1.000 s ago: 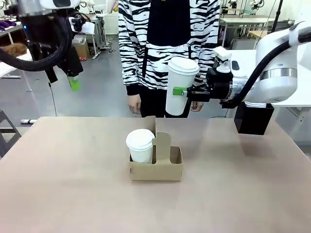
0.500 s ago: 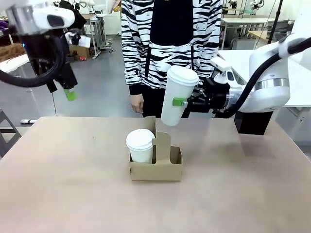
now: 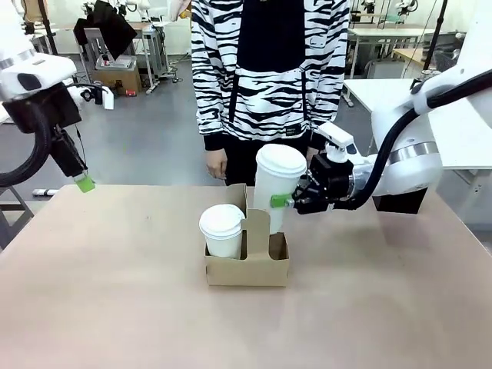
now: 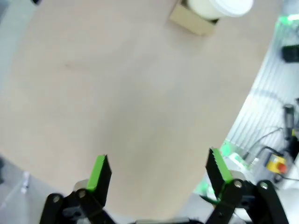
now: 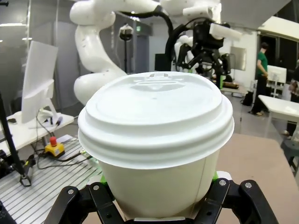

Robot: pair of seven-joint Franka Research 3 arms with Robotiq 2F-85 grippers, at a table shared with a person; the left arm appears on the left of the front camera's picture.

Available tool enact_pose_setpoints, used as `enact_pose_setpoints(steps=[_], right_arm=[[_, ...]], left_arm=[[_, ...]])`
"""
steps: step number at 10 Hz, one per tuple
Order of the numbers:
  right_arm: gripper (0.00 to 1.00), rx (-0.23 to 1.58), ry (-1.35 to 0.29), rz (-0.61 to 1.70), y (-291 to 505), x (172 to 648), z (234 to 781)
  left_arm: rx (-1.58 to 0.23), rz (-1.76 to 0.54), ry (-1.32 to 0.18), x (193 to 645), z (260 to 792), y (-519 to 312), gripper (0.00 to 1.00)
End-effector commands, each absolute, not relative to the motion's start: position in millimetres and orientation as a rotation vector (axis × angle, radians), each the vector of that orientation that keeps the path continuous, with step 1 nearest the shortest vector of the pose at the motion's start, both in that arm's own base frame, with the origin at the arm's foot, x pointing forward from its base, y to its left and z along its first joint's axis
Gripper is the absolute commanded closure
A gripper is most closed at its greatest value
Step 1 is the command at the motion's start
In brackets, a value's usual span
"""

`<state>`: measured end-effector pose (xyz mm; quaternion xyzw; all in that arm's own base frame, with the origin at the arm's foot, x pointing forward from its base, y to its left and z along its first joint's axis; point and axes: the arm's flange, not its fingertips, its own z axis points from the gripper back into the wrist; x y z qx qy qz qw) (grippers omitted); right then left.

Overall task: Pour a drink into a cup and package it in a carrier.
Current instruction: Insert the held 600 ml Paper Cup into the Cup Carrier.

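The right gripper [image 3: 295, 201] is clamped on the side of a tall white tapered paper cup with a domed white plastic lid [image 3: 277, 187], its green pads [image 3: 279, 201] pressed against the cup wall about halfway up. The cup stands nearly upright, long axis vertical with a slight lean, lid up and narrow base down. Its base sits at the right slot of the brown cardboard drink carrier [image 3: 247, 264], just to the right of the tall flat central handle [image 3: 256, 231]; whether the base is already inside the slot cannot be told, since the handle hides it. In the right wrist view the lidded cup [image 5: 156, 149] sits between the black fingers, held tight from both sides.

A second white lidded paper cup [image 3: 223, 229] stands upright in the carrier's left slot, just beside the handle. The carrier rests near the middle of the tan table [image 3: 115, 300].

The left gripper [image 4: 156, 175] hangs well apart, above the table's left edge, its green-padded fingers spread wide with nothing between them.

A person in a black-and-white striped top [image 3: 269, 69] stands at the far side
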<state>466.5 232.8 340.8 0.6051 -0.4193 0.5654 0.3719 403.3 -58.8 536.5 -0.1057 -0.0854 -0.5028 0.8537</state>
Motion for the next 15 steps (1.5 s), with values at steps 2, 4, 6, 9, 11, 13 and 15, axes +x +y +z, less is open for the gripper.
enact_pose_setpoints(steps=[2,4,6,9,11,13,15], right_arm=[[0.20,1.602,-1.038,1.497,240,468,324],[0.20,1.605,-0.995,1.484,241,467,306],[0.20,1.588,-0.971,1.487,242,464,291],[0.20,1.525,-0.975,1.512,245,462,271],[0.20,1.510,-0.967,1.537,242,463,263],[0.00,1.479,-0.978,1.550,237,463,258],[0.00,1.468,-0.978,1.576,232,464,257]], left_arm=[[-0.166,-1.026,-0.183,406,544,-61,0.00],[-0.166,-1.026,-0.183,406,544,-61,0.00],[-0.166,-1.026,-0.183,406,544,-61,0.00],[-0.166,-1.026,-0.183,406,544,-61,0.00],[-0.166,-1.026,-0.183,406,544,-61,0.00],[-0.166,-1.026,-0.183,406,544,-61,0.00],[-0.166,-1.026,-0.183,406,544,-61,0.00]])
